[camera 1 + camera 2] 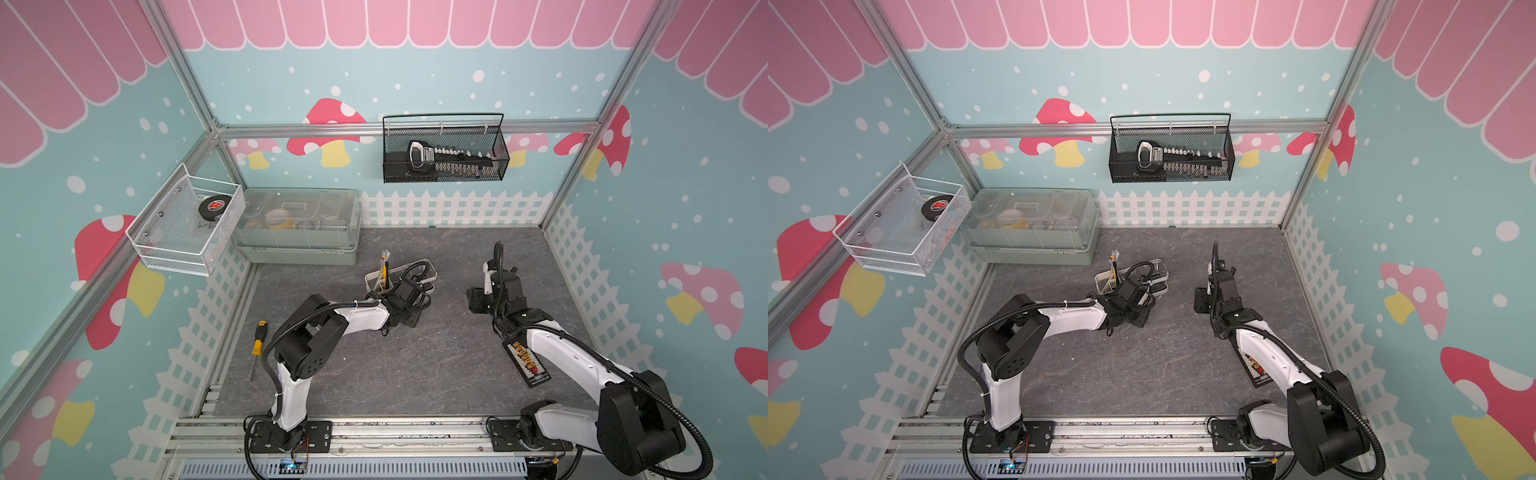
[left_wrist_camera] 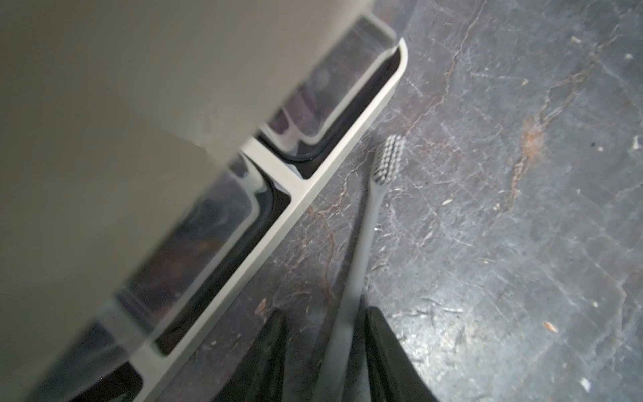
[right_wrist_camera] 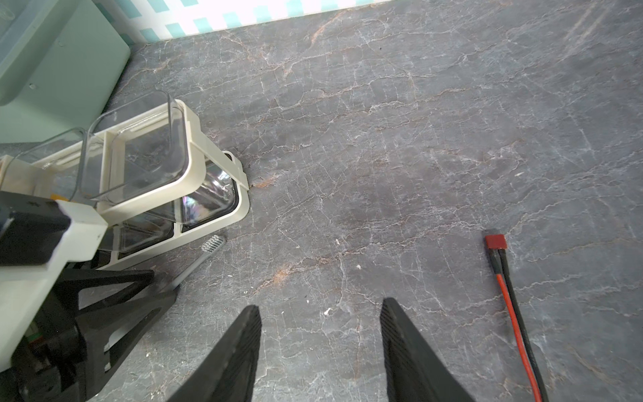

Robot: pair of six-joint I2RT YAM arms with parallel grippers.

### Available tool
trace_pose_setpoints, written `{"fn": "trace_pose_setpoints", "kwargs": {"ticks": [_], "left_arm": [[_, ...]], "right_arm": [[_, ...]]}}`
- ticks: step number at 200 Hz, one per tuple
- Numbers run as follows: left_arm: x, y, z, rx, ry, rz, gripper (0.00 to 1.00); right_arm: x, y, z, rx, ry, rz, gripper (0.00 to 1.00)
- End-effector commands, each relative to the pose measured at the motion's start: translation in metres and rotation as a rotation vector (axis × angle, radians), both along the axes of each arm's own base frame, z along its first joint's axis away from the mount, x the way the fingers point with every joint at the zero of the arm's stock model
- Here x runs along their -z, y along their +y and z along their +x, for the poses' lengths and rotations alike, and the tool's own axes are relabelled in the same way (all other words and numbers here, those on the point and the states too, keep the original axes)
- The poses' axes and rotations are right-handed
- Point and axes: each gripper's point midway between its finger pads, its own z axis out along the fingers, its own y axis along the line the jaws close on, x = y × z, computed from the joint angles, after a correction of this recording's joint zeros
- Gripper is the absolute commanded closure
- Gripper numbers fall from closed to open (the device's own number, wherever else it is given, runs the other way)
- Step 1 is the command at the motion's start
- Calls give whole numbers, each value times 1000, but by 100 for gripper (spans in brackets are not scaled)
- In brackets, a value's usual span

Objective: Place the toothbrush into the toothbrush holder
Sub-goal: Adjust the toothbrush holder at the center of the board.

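Observation:
A grey toothbrush (image 2: pixel 362 236) lies flat on the dark table beside the base of the off-white toothbrush holder (image 2: pixel 313 195), bristles pointing away from my left gripper (image 2: pixel 325 311). That gripper is open and low over the table. The brush handle runs between its jaws close to one finger, with a gap to the other. The right wrist view shows the same toothbrush (image 3: pixel 195 264) and holder (image 3: pixel 195 167) with its clear cups. In both top views the left wrist hides the brush, in front of the holder (image 1: pixel 431 271) (image 1: pixel 1163 270). My right gripper (image 3: pixel 320 306) (image 1: pixel 476 297) is open over bare table.
Other brushes (image 1: pixel 384 268) stand in the holder's slotted end. A grey-green clear-lidded box (image 1: pixel 297 226) sits behind it. A white wire basket (image 1: pixel 187 224) and a black mesh basket (image 1: pixel 444 151) hang on the walls. A screwdriver (image 1: pixel 258 336), a connector strip (image 1: pixel 525 361) and a red-black cable (image 3: pixel 495 242) lie on the table.

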Motion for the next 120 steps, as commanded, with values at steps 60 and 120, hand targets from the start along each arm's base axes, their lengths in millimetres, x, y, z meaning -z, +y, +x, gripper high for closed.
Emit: {"fn": "trace_pose_setpoints", "kwargs": {"ticks": [60,120], "left_arm": [[46,25,-27,-40,165,90,96],[16,12,-34,26,73,78,100]], "right_arm": [[-1,-7,-16,22,-23,36,45],[-14,4,-47,-85,-62,98,44]]}}
